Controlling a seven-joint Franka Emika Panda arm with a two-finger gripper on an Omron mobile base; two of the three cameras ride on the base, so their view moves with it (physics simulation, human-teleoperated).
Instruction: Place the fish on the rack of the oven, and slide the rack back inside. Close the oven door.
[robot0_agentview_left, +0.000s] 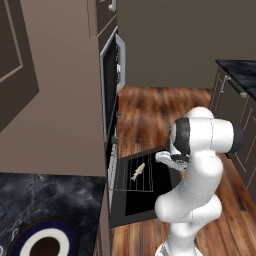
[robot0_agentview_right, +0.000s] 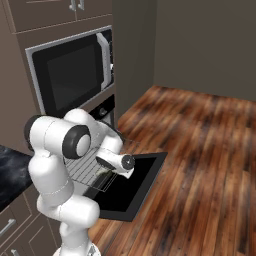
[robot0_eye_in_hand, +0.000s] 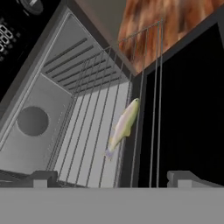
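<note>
The pale fish (robot0_eye_in_hand: 124, 126) lay lengthwise on the pulled-out wire rack (robot0_eye_in_hand: 94, 131), free of my grip. The oven door (robot0_agentview_left: 150, 187) hung fully open and flat beneath it, the oven (robot0_eye_in_hand: 39, 118) cavity gaping.

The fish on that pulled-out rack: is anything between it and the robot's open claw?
Nothing. In the hand view the fish lies alone on the rack, and only bare wire bars stretch between it and the open gripper.
</note>
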